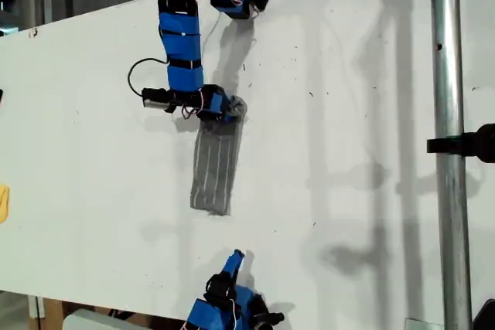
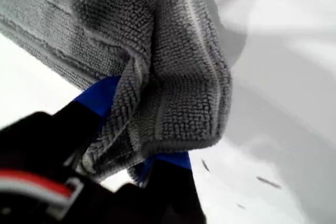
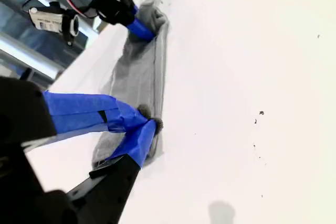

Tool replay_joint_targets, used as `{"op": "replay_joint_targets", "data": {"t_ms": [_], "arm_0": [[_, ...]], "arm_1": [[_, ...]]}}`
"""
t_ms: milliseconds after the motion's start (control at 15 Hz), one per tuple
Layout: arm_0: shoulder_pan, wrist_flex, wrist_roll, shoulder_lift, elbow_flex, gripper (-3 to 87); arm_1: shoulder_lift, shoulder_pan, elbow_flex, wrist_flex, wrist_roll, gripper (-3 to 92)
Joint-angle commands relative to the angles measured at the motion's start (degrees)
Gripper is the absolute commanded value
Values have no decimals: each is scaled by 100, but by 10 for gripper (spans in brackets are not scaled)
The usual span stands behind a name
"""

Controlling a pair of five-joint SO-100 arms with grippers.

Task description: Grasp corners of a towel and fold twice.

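My first pincer (image 1: 226,109), clamped on a bunched end of the towel (image 1: 215,169), stands at the far end of the cloth in the exterior view; the first wrist view shows the grey looped fabric (image 2: 173,77) wadded between the blue-taped jaws, with what appear to be folded layers and a pale stripe running over the pinch. From that grip the towel lies as a narrow folded strip on the white tabletop (image 1: 348,152), its long axis running from my first pincer toward the lower edge of the exterior view, its free end resting flat, just short of my second pincer (image 1: 236,256). My second pincer holds nothing and hovers near that free end without touching it; in the second wrist view its taped tips (image 3: 144,124) almost meet, so the jaws are nearly closed, and the strip (image 3: 139,77) extends straight away from them toward the other arm. Judged from this layout, the coming fold turns on the strip's long axis: one end must travel along it onto the other, my first pincer already holding the far end, while the corners at the free end lie closest to my second pincer
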Motion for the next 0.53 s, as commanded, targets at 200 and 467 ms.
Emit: {"op": "replay_joint_targets", "data": {"t_ms": [200, 467], "arm_0": [[185, 9, -114, 44, -53, -28], [26, -35, 44, 44, -35, -28]], "arm_1": [[3867, -1679, -475, 4869, 1169, -2], [3498, -817, 299, 2733, 0, -2]]}}
